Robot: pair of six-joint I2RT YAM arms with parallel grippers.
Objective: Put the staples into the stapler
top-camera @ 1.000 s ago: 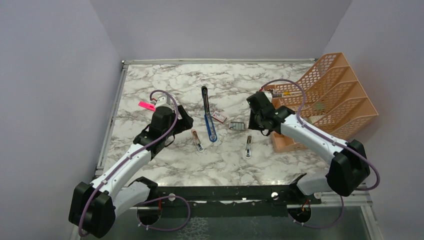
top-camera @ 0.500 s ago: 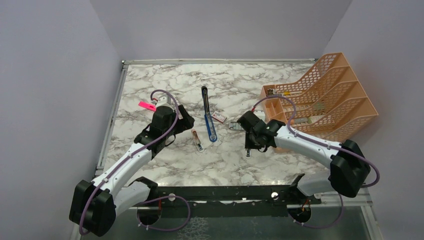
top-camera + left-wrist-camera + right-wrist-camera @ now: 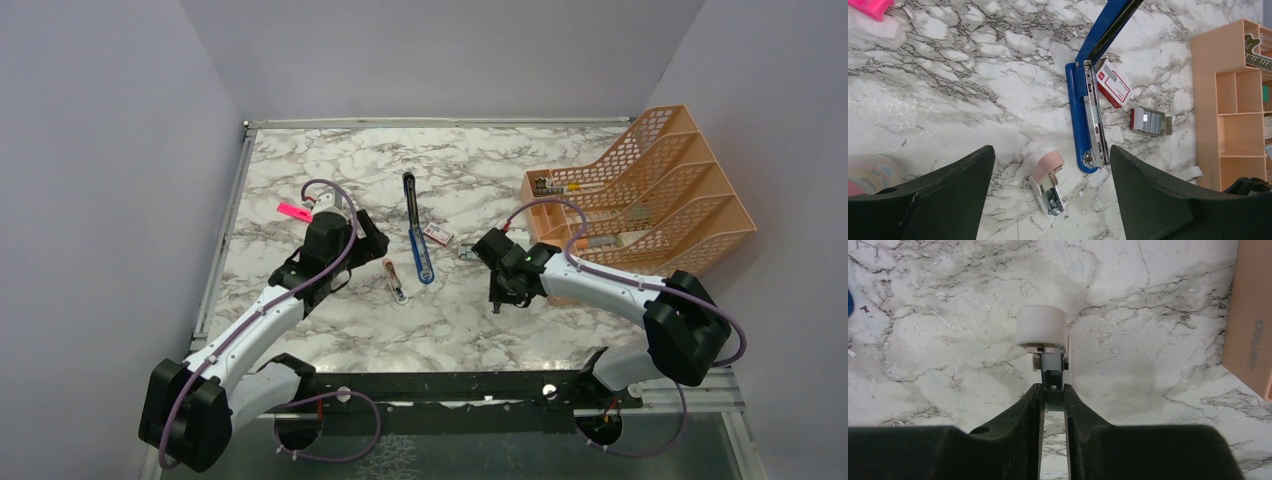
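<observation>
The blue stapler (image 3: 416, 232) stands open mid-table, its top arm raised, its silver rail showing in the left wrist view (image 3: 1094, 120). The red-and-white box (image 3: 437, 234) touches its right side (image 3: 1113, 82). The grey staples (image 3: 1150, 121) sit in a small tray right of the box, half hidden under the right arm in the top view (image 3: 466, 252). My left gripper (image 3: 368, 238) hangs open and empty left of the stapler (image 3: 1051, 155). My right gripper (image 3: 497, 291) is down at the table, shut on the end of a small white-capped piece (image 3: 1042, 332), as the right wrist view (image 3: 1053, 396) shows.
A small pink-and-white stapler (image 3: 395, 280) lies between my left fingers (image 3: 1048, 182). A pink marker (image 3: 292, 211) is at the far left. An orange mesh organizer (image 3: 650, 190) (image 3: 1254, 330) stands on the right, close to my right gripper. A tape roll (image 3: 868, 172) is under my left finger.
My right arm has moved from beside the organizer toward the near side, come down and closed on the white-capped piece. The left arm has not moved.
</observation>
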